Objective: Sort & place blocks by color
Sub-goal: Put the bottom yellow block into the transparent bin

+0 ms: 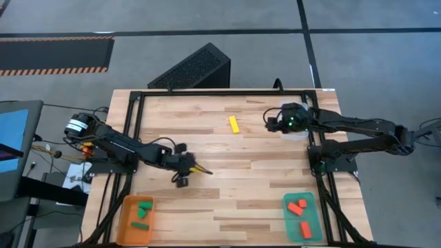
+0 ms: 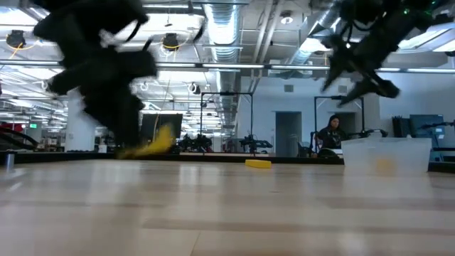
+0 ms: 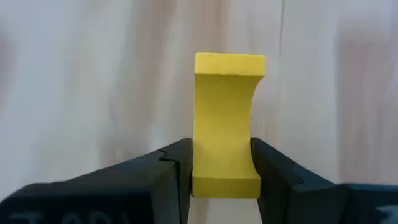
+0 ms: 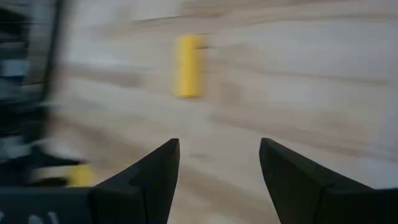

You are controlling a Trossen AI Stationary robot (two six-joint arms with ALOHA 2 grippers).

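Orange tray (image 1: 125,222): green blocks (image 1: 143,213) are being held, sorted.
Teal tray (image 1: 289,224): red blocks (image 1: 299,213) are being held, sorted.
Left gripper (image 1: 190,167): a yellow block (image 3: 227,124) is being clenched mid-surface.
Right gripper (image 1: 272,121): released, being moved over the bare table.
Remaining: a yellow bar (image 1: 234,124) is lying far off, unsorted.

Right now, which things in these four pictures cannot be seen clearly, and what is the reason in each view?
- Low view: the left hand is motion-blurred; the yellow block it holds is only a smear.
- Low view: contents of the clear plastic tray show only as a faint yellowish patch.
- High view: green blocks in the orange tray are too small for their shapes to be told.
- Right wrist view: the loose yellow bar is blurred.
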